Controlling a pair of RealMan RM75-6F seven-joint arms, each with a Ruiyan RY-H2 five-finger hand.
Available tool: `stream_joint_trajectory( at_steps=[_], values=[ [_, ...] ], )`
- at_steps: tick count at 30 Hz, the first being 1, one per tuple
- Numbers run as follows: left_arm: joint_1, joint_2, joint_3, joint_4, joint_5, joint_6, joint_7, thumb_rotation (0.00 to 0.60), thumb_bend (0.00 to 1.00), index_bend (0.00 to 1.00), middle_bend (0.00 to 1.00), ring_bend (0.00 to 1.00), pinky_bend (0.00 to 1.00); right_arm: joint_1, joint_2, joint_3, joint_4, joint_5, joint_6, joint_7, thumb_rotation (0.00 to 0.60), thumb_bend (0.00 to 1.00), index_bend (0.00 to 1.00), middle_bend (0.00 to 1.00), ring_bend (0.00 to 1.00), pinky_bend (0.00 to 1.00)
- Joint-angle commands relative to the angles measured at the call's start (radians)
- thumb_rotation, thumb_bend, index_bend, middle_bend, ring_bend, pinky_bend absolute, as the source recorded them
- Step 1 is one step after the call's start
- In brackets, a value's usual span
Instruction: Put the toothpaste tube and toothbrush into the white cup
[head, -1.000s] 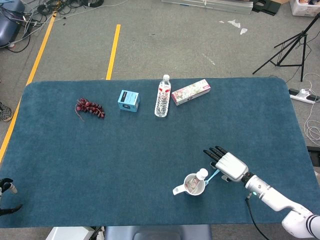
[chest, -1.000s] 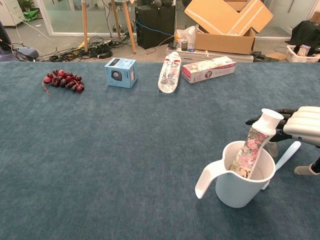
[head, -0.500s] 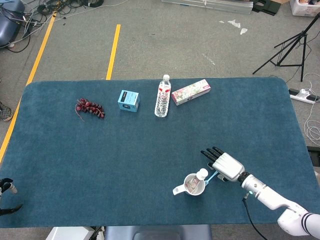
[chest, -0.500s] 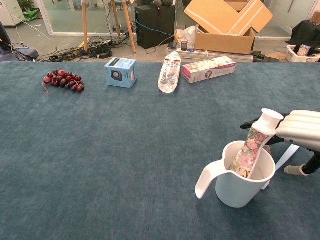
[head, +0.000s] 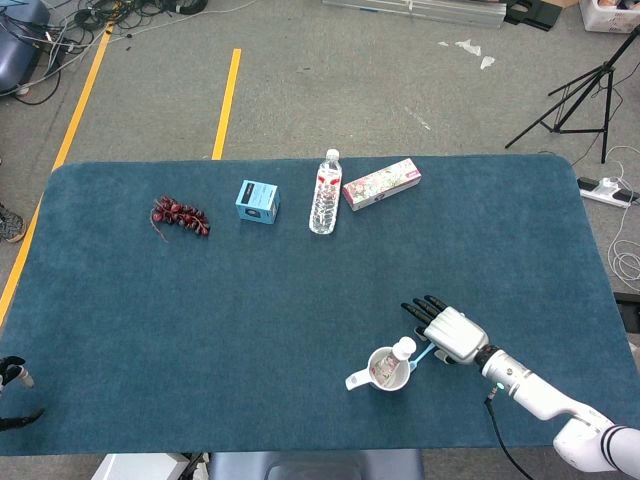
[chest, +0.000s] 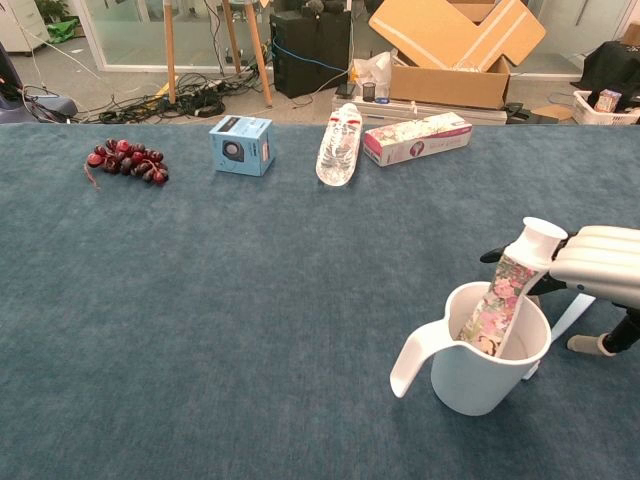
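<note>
- The cup (chest: 487, 368) is being seen near the table's (head: 120, 330) front edge, right of centre, its handle pointing front-left; wide bare cloth is lying to its left and behind it.
- The tube (chest: 505, 295) is being held inside the cup, cap up, its long axis leaning back and right.
- The toothbrush (chest: 570, 313) is being seen lying on the table to the right of the cup, slanting back to the right.
- The right hand (head: 448, 329) is being held flat just behind the cup, fingers spread, gripping nothing.
- The left hand (head: 12, 378) is barely showing at the front-left edge; its state cannot be told.
- Grapes (head: 179, 215), a box (head: 257, 201), a bottle (head: 325, 192) and a carton (head: 381, 183) are lying along the back.
</note>
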Motion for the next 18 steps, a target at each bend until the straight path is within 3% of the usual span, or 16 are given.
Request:
stream_joint_trajectory(
  at_steps=[1, 18],
  values=[
    [0.000, 0.000, 0.000, 0.000, 0.000, 0.000, 0.000, 0.600, 0.00, 0.49, 0.27, 0.21, 0.29, 0.000, -0.003, 0.001, 0.003, 0.001, 0.000, 0.000, 0.600, 0.21, 0.46, 0.00, 0.00, 0.11],
    [0.002, 0.003, 0.000, -0.001, 0.002, 0.005, -0.004, 0.600, 0.00, 0.49, 0.27, 0.21, 0.29, -0.003, -0.021, 0.002, 0.012, 0.003, 0.005, -0.009, 0.600, 0.21, 0.52, 0.00, 0.00, 0.11]
  ],
)
